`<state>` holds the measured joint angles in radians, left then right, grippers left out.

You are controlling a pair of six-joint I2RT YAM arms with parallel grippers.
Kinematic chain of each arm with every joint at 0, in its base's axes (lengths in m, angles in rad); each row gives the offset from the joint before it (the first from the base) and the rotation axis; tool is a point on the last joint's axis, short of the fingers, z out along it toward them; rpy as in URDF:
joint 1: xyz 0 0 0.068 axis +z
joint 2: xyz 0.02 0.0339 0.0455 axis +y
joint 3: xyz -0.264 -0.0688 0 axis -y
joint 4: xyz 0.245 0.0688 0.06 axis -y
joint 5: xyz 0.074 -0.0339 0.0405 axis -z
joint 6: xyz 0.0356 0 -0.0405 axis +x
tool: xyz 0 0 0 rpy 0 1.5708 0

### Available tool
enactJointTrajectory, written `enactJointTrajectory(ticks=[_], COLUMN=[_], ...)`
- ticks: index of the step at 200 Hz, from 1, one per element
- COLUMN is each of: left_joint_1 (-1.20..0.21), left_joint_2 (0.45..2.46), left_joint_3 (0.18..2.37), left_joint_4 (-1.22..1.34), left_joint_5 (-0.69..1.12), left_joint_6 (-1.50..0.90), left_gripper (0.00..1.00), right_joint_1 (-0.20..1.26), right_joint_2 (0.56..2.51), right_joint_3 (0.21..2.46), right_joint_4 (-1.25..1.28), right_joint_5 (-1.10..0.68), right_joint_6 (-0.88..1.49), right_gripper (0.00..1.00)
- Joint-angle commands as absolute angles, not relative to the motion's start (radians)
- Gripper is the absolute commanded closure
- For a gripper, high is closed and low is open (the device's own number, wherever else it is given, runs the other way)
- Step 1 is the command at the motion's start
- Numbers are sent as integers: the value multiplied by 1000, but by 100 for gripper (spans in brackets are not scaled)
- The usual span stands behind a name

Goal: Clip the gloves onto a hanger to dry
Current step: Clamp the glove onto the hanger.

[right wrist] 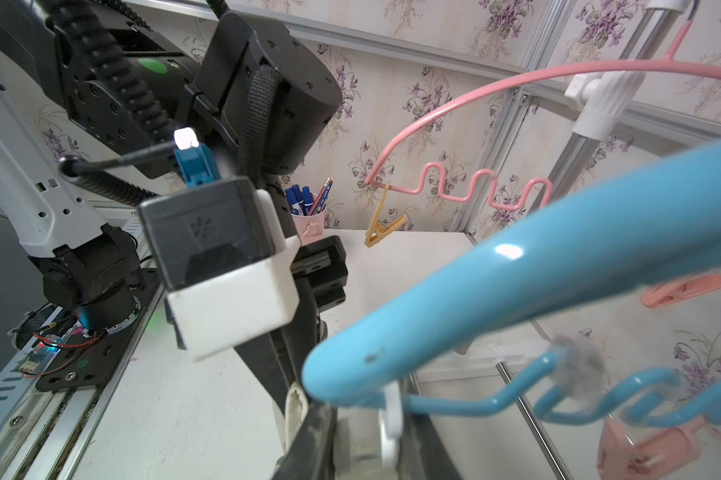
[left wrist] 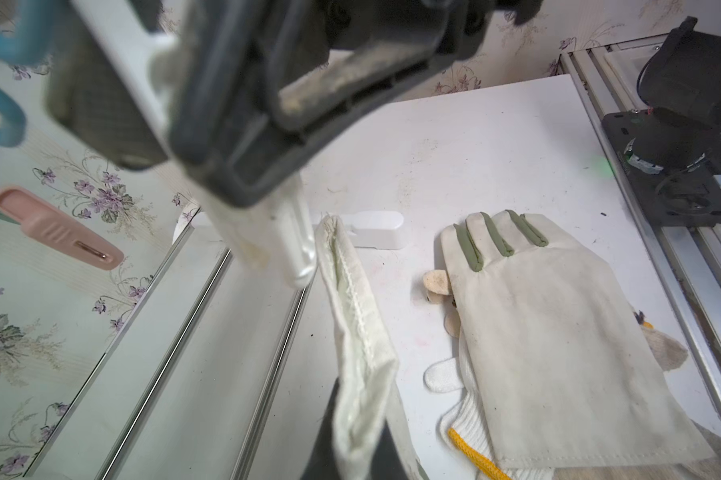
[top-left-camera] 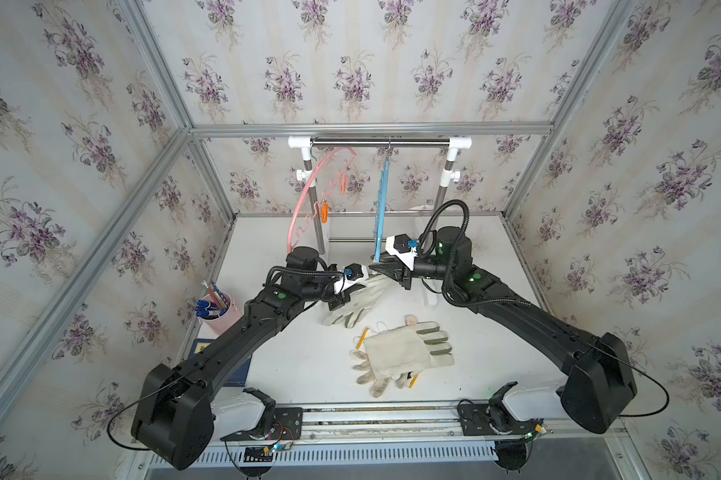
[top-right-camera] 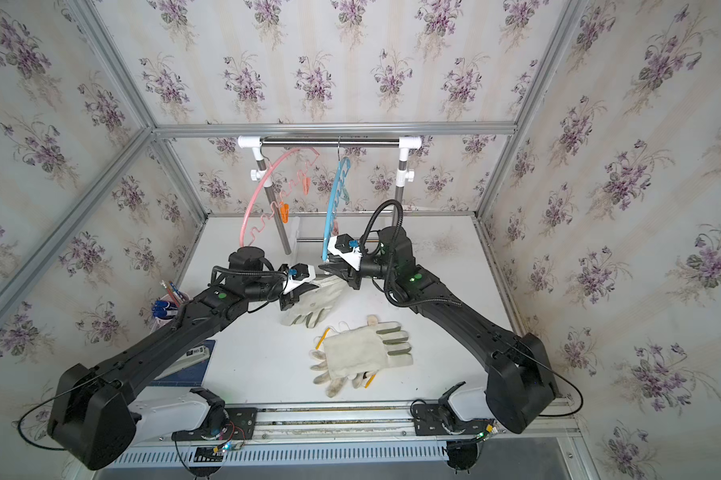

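Step in hand: feeding the clip. My left gripper [left wrist: 350, 453] is clamped on the canvas glove [left wrist: 358, 324], its cuff just beside the white clip [left wrist: 292, 249] at the blue hanger's [top-left-camera: 381, 208] end. My right gripper [top-left-camera: 380, 271] pinches that clip. Next move, I judge: cuff between clip jaws, then release.

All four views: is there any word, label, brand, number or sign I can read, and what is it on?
No text can be read in any view.
Embossed star sign, no letters: on the camera housing.
White labels on the markers in the cup: too small to read.
Yellow label on the blue pad: blurred.
Dark label on the white box lying on that pad: blurred.
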<state>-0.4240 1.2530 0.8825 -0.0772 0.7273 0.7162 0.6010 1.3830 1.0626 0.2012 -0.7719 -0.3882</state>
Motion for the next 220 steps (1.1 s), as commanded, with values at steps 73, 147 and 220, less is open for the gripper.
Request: enactJointTrajectory(ticks=[73, 147, 220], left_joint_1=[-420, -420, -419], left_joint_2=[1258, 1249, 1252], left_joint_3=[936, 932, 944], left_joint_4=[-58, -76, -57], left_joint_5=[750, 748, 752], left_joint_6=[715, 725, 711], left_gripper=[100, 100, 100], right_joint_1=[603, 604, 603], right_joint_2=[1374, 1369, 1361], right_joint_3=[1046, 1045, 1030], right_joint_4=[216, 217, 216], right_joint_5=[-802, -798, -805], right_joint_6=[-403, -411, -417], right_gripper=[76, 76, 76])
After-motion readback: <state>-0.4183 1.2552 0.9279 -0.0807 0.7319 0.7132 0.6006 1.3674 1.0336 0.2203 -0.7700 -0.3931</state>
